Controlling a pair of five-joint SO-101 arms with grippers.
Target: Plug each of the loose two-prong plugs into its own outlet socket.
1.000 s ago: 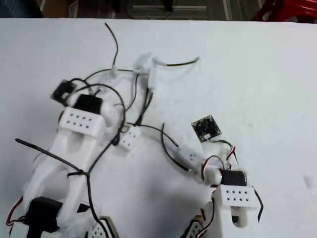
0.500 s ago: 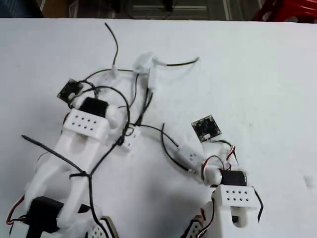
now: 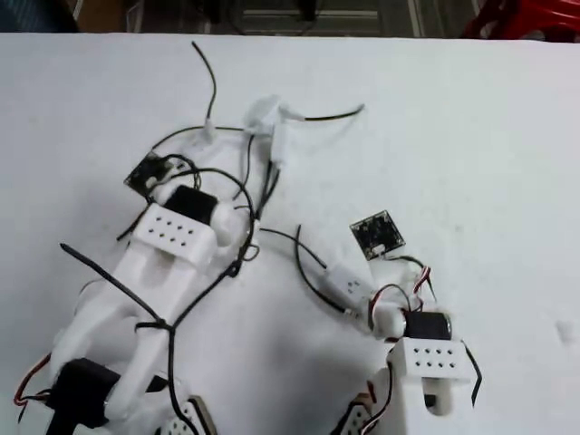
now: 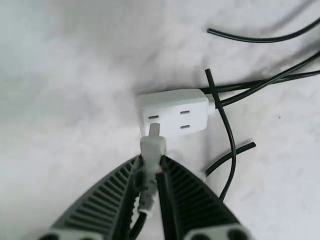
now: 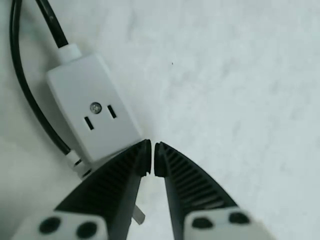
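White bench (image 3: 471,136), high view: black cords (image 3: 302,270) tangled at centre, one arm either side. Left wrist view: left tool (image 4: 150,162) clenched on a white two-prong plug (image 4: 151,146), prongs at the face of an outlet socket (image 4: 172,114); insertion in hand, and the next move likely calls for lining prongs to slots and pressing straight. Right wrist view: right tool (image 5: 151,159) closed on nothing, just beside a second outlet socket (image 5: 92,112).

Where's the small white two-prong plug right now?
In the left wrist view, the small white two-prong plug is clamped in the left gripper, its tip at the white multi-slot outlet block.
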